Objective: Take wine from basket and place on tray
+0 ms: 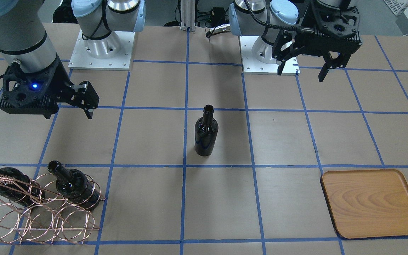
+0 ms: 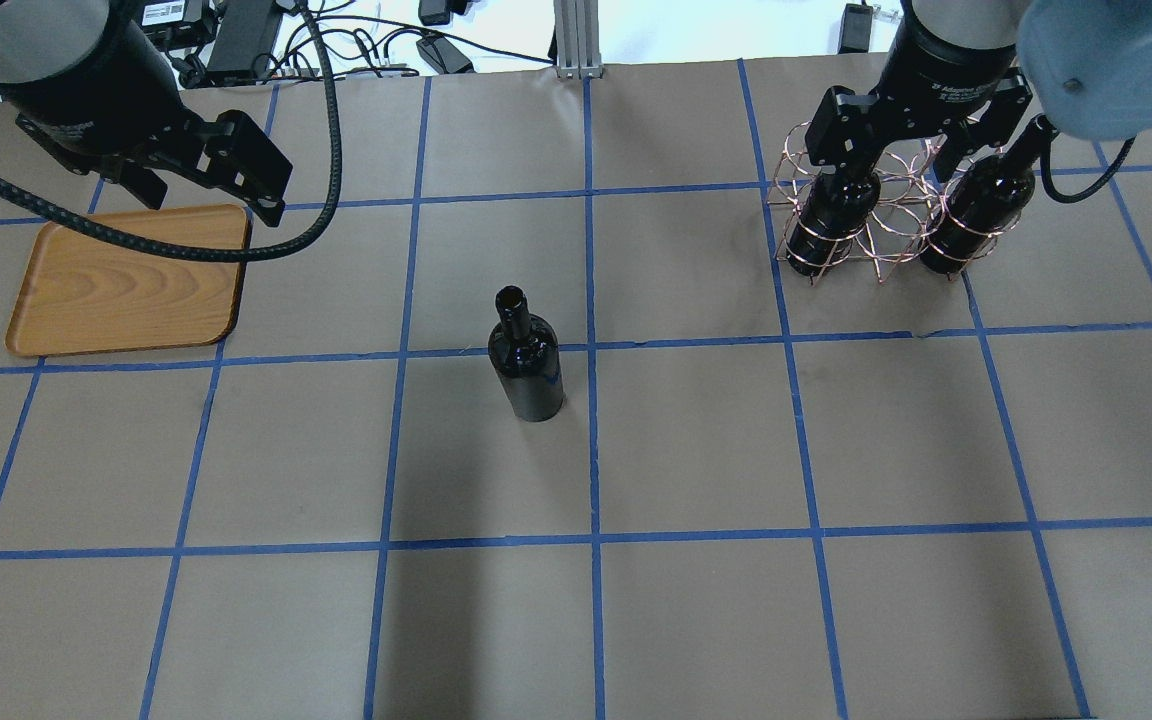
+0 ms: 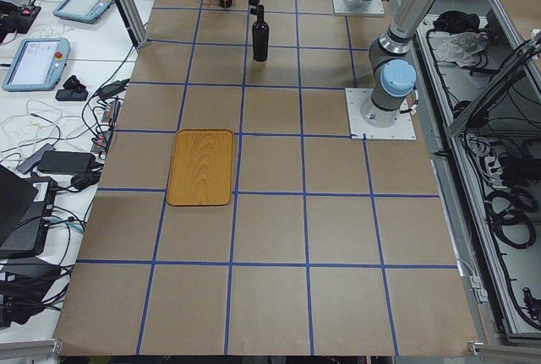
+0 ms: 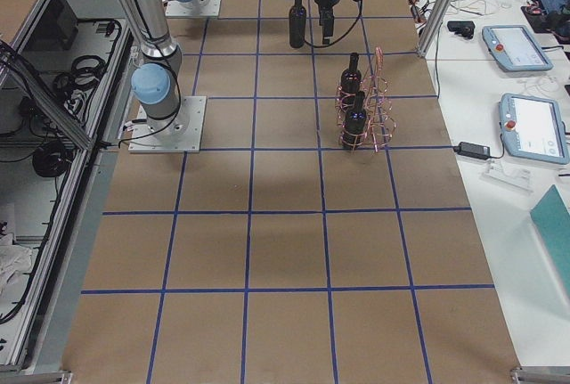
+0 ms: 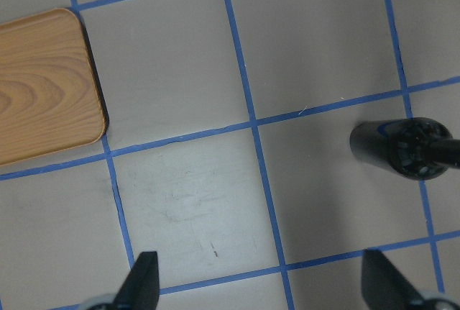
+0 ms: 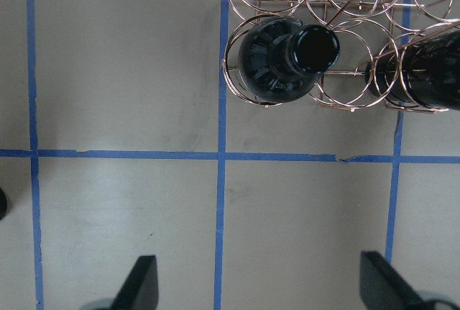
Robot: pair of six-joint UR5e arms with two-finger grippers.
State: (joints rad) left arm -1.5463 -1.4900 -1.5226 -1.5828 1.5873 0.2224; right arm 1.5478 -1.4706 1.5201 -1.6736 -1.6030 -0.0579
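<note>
One wine bottle (image 1: pixel 206 132) stands upright alone at the table's middle; it also shows in the overhead view (image 2: pixel 528 360) and the left wrist view (image 5: pixel 406 149). Two more bottles (image 2: pixel 831 215) (image 2: pixel 981 205) sit in the copper wire basket (image 2: pixel 886 235); the right wrist view shows the basket (image 6: pixel 345 8) and one bottle's mouth (image 6: pixel 284 58). The wooden tray (image 2: pixel 126 280) lies bare. My left gripper (image 2: pixel 211 195) is open and empty, high by the tray's corner. My right gripper (image 2: pixel 891 150) is open and empty high on my side of the basket.
Brown paper with a blue tape grid covers the table. The arm bases (image 1: pixel 101 49) stand at the robot's side. Operator desks with tablets (image 3: pixel 38 60) line the far edge.
</note>
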